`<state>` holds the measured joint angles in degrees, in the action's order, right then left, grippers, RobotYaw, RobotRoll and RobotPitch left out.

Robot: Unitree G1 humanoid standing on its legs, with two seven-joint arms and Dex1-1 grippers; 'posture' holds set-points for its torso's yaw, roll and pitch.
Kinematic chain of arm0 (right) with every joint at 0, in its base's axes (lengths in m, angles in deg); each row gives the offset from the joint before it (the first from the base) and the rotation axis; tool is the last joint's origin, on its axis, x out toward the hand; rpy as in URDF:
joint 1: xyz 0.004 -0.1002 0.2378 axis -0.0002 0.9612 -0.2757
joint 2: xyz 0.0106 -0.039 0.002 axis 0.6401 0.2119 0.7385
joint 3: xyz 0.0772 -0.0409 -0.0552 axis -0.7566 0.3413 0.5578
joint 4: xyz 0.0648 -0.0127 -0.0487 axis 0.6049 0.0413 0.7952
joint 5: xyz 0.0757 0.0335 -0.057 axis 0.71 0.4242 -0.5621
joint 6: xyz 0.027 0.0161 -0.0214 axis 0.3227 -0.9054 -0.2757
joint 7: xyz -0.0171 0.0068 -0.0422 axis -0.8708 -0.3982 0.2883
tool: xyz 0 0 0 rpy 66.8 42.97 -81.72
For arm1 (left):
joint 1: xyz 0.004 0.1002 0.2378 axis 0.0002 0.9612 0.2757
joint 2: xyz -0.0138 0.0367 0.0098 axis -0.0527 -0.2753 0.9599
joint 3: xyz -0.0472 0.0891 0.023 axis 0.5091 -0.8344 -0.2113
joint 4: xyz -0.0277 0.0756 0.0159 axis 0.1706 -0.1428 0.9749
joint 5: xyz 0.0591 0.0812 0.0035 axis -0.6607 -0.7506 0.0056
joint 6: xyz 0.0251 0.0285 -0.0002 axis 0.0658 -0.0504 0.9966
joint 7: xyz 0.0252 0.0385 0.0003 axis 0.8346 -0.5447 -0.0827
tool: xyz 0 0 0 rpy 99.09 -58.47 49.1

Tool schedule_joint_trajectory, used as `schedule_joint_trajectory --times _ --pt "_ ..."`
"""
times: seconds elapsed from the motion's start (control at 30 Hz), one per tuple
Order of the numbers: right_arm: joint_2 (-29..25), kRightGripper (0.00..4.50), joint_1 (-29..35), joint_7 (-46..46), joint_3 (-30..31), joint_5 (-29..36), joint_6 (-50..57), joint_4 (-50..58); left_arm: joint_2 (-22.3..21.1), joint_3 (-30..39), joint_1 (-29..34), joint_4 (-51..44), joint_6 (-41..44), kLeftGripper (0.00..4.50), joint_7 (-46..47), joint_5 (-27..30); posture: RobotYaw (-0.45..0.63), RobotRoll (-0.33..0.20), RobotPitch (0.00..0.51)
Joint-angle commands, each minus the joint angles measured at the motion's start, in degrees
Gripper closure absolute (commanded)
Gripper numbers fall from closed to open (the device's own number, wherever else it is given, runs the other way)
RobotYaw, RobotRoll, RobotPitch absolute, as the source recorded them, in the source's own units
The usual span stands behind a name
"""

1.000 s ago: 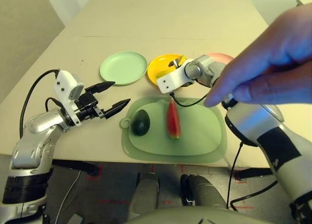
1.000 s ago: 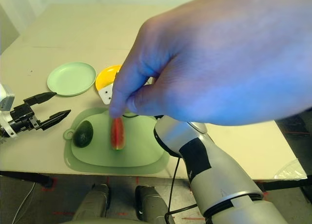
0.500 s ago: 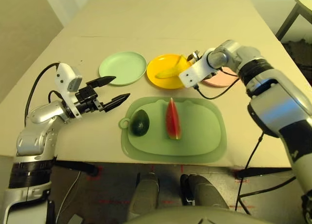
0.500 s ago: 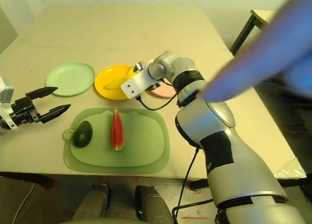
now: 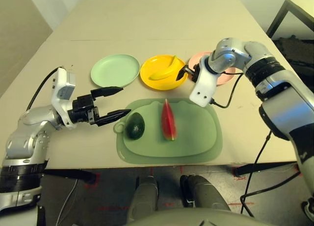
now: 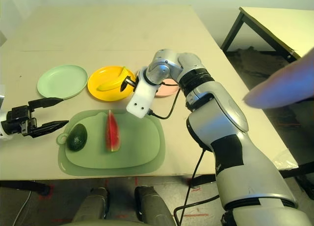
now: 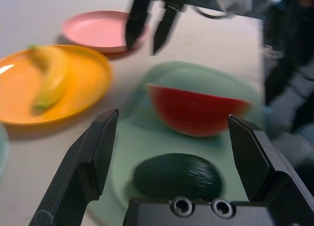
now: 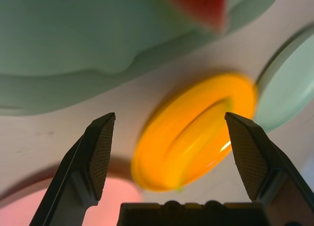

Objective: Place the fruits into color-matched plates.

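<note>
On the large green mat (image 5: pixel 196 137) lie a dark green avocado (image 5: pixel 135 126) and a red watermelon wedge (image 5: pixel 168 121). Behind the mat stand three plates: mint green (image 5: pixel 115 70), yellow (image 5: pixel 156 80) with the banana (image 5: pixel 164 70) lying in it, and pink (image 5: pixel 222 76), partly hidden by my right arm. My left gripper (image 5: pixel 123 101) is open and empty, just left of the avocado (image 7: pixel 177 176) and pointing at it. Between the yellow and pink plates my right gripper (image 5: pixel 186 72) hangs open and empty, its fingers aimed at the yellow plate (image 8: pixel 196 132).
A person's hand (image 6: pixel 289 86) shows at the right edge, off the table. A second table (image 6: pixel 274 24) with dark legs stands at the far right. Bare tabletop stretches behind the plates and left of the mat.
The person's hand has pulled away to the right. My right gripper has swung up a little. My left gripper has crept closer to the avocado. The camera has shifted.
</note>
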<state>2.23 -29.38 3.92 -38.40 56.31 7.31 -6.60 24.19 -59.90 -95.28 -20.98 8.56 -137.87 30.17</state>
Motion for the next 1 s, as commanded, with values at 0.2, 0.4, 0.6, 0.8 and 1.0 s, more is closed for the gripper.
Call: schedule_joint_trajectory --times 0.2,0.4,0.6,0.8,1.0 --pt "-0.99 0.03 3.13 12.86 1.35 14.18 9.43 21.01 -1.37 -0.28 2.49 -2.01 -0.77 0.0 -3.34 -0.9 0.05 0.0 0.113" --pt "-2.47 0.03 5.41 19.95 2.65 19.96 16.18 32.24 -1.62 -0.07 3.17 -2.17 -0.7 0.0 -3.36 -1.09 0.06 0.0 0.112" --pt "-1.99 0.03 7.32 23.26 3.53 19.54 21.98 37.39 -1.96 0.4 2.94 -1.67 -1.14 0.0 -3.04 -1.34 0.06 0.0 0.112" --pt "-0.24 0.03 7.98 22.61 4.51 15.99 21.56 35.12 -2.22 0.71 2.88 -2.27 -1.17 0.0 -2.28 -1.09 0.08 0.0 0.118" --pt "1.96 0.03 7.82 20.62 5.32 11.53 19.46 30.19 -2.4 1.57 3.94 -2.48 -1.65 0.0 -1.99 -1.07 0.09 0.0 0.121"
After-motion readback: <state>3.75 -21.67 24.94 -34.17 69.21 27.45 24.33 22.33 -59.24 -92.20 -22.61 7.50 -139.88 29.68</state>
